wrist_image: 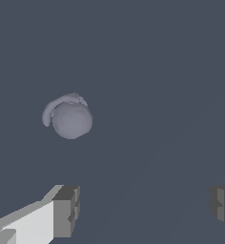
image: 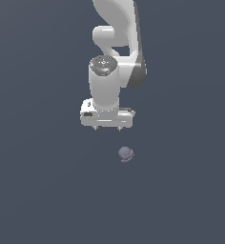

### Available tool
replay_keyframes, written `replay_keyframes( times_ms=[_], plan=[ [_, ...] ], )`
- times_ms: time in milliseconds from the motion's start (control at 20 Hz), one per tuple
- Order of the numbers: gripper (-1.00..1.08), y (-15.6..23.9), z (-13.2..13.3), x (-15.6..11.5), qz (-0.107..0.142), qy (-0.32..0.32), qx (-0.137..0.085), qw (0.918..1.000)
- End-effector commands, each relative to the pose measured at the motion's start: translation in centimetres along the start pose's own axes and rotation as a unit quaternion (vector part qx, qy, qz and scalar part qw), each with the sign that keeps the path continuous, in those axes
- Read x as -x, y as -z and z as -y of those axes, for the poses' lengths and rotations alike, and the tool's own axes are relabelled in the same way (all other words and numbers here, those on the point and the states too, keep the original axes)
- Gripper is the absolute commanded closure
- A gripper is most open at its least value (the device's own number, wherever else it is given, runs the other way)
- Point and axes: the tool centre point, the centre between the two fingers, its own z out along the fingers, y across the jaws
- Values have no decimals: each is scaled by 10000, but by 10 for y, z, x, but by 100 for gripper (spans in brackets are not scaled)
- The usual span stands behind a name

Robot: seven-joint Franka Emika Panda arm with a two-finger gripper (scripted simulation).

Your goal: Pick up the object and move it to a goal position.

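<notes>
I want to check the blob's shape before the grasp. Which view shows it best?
The wrist view: the object fills more of the frame, showing a rounded body with a curved ridge. In the exterior view it is tiny.

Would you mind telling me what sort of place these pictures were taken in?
Most likely a bare simulated test scene, not a real room: a flat, featureless dark grey-blue floor, a smooth white robot arm with its tool open, and a single small greyish-purple blob lying alone.
</notes>
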Motion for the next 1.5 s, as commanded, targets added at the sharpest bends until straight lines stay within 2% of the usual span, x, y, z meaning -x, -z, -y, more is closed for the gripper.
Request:
replay_keyframes(
  times_ms=[0, 450, 800, 1150, 1450],
  plan=[
    [-92, 0, 0, 0, 0, 0, 0, 10000],
    [-92, -17, 3, 11, 169, -154, -76, 9997],
    [-92, -19, 8, 6, 146, 3, -59, 9999],
    [-92, -36, 30, -13, 73, 717, -4, 9974],
    [-92, -60, 62, -35, -27, 1625, 33, 9867]
  ],
)
